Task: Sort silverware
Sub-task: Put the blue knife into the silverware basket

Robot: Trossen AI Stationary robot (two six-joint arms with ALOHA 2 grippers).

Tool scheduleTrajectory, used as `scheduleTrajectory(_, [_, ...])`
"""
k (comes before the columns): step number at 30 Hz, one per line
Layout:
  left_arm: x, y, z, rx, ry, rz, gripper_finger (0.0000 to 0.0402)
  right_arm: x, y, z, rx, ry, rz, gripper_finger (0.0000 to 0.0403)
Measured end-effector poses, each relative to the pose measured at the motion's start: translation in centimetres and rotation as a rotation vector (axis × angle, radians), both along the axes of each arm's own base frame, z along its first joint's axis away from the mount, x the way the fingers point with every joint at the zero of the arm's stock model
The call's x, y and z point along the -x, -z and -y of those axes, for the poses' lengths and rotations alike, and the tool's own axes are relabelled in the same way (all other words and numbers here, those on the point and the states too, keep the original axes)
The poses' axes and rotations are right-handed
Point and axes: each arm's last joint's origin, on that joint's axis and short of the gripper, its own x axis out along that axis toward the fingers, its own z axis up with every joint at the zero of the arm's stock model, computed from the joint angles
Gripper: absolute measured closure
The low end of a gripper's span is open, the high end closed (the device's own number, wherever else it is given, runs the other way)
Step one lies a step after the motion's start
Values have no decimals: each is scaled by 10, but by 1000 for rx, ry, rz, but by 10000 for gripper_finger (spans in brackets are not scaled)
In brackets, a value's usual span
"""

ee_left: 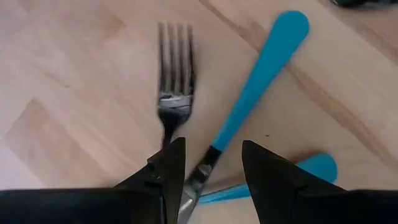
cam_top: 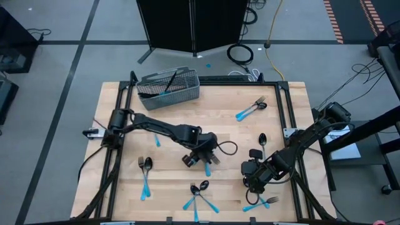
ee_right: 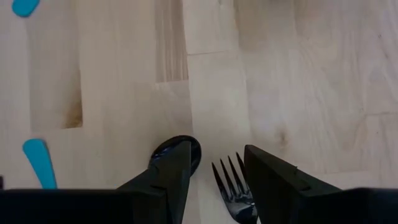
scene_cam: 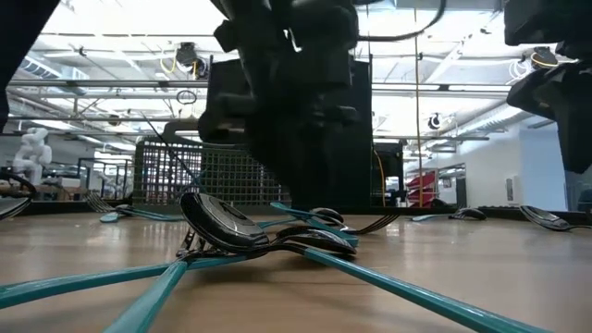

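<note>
Blue-handled silverware lies scattered flat on the wooden table. My left gripper (cam_top: 201,156) is open near the table's middle. In its wrist view (ee_left: 213,168) the fingers stand either side of the dark neck of one piece whose blue handle (ee_left: 255,87) points away. A fork (ee_left: 174,74) lies beside it, its neck running under one finger. My right gripper (cam_top: 253,180) is open to the right of it. Its wrist view (ee_right: 217,168) shows fork tines (ee_right: 231,180) between the fingers and a spoon bowl (ee_right: 177,152) by one finger. My left gripper comes from above, with its fingers straddling the neck (ee_left: 200,177) of the blue-handled piece, which lies flat on the table. I cannot tell whether they touch it.
The grey wire-mesh basket (cam_top: 169,87) stands at the far edge with pieces in it. Pairs and groups of silverware lie at the near left (cam_top: 145,172), near middle (cam_top: 200,194), near right (cam_top: 259,202) and far right (cam_top: 250,110). A lone spoon (cam_top: 262,140) lies right of centre.
</note>
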Motion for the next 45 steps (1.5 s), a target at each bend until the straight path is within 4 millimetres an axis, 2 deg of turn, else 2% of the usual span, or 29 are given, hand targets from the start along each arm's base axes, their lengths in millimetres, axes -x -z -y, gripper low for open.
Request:
scheduleTrajectory(7, [-4, 10, 0, -49, 75, -8, 247, 0, 0, 0, -10, 13, 2, 259])
scheduleTrajectory(14, [-4, 10, -11, -60, 66, -12, 247, 0, 0, 0, -15, 29, -1, 259])
scheduleTrajectory(16, [-5, 16, -14, -62, 65, -26, 247, 0, 0, 0, -15, 29, -1, 259])
scheduleTrajectory(24, [-4, 26, -17, -55, 82, -80, 267, -1, 0, 0, -24, 49, 0, 259])
scheduleTrajectory(29, [-4, 27, -15, -53, 87, -82, 293, -1, 0, 0, -30, 53, 5, 259])
scheduleTrajectory(39, [-4, 25, -7, -65, 102, -68, 387, -1, 0, 2, -6, 12, -3, 259])
scheduleTrajectory(45, [0, 23, -6, -64, 104, -91, 390, -5, 0, 6, -27, 68, -8, 259])
